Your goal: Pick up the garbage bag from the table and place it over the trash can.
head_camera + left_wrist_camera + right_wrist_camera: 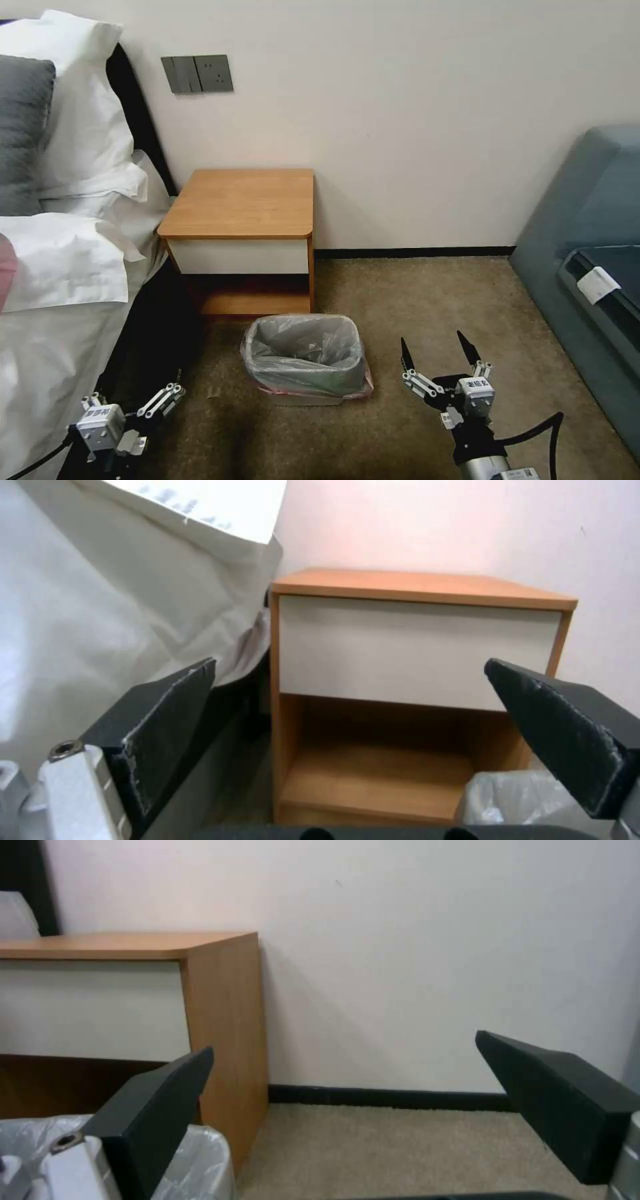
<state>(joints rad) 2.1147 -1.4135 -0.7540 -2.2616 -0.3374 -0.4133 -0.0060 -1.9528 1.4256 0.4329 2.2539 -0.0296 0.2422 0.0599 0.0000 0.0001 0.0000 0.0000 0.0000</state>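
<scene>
The garbage bag (303, 353) is spread over the trash can (303, 400), its grey plastic lining the inside and its pinkish edge hanging down the outside. The bin stands on the carpet just in front of the table (240, 203). My left gripper (157, 400) hangs low beside the bed, to the left of the bin, open and holding nothing. My right gripper (432, 340) is low to the right of the bin, also open and holding nothing. The left wrist view shows the left gripper (350, 664), the table (420, 587) and a corner of the bag (513, 795). The right wrist view shows the right gripper (344, 1042), the bag (193, 1160) and the table's side (227, 1005).
A bed with white pillows (73, 267) and a dark base runs along the left, close to my left arm. A blue-grey sofa (587, 267) fills the right side. Open carpet (427, 293) lies between the bin and the sofa. The wall stands behind the table.
</scene>
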